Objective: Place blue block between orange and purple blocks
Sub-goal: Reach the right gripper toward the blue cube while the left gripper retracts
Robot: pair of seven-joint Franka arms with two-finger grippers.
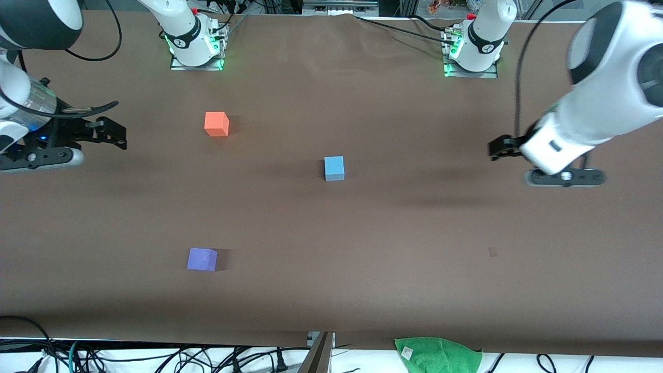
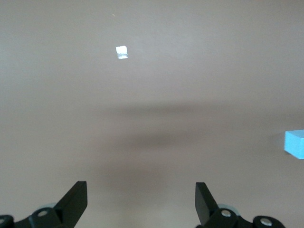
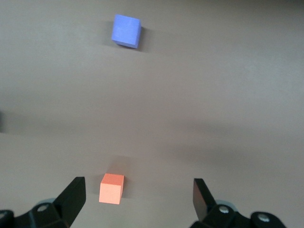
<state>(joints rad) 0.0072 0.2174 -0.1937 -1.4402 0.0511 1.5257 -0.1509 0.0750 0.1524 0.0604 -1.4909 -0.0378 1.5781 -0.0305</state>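
Note:
The blue block (image 1: pixel 334 168) sits on the brown table near its middle; its edge shows in the left wrist view (image 2: pixel 295 143). The orange block (image 1: pixel 216 124) lies farther from the front camera, toward the right arm's end. The purple block (image 1: pixel 202 259) lies nearer the camera, roughly in line with the orange one. In the right wrist view the orange block (image 3: pixel 112 188) is between the open fingers, well below them, and the purple block (image 3: pixel 126 30) is apart from it. My right gripper (image 1: pixel 116 135) (image 3: pixel 137 197) is open and empty. My left gripper (image 1: pixel 497 147) (image 2: pixel 141 197) is open and empty over bare table at the left arm's end.
A green cloth (image 1: pixel 437 353) lies at the table's edge nearest the camera. A small pale mark (image 1: pixel 492 252) (image 2: pixel 121 52) is on the table toward the left arm's end. Cables hang below the near edge.

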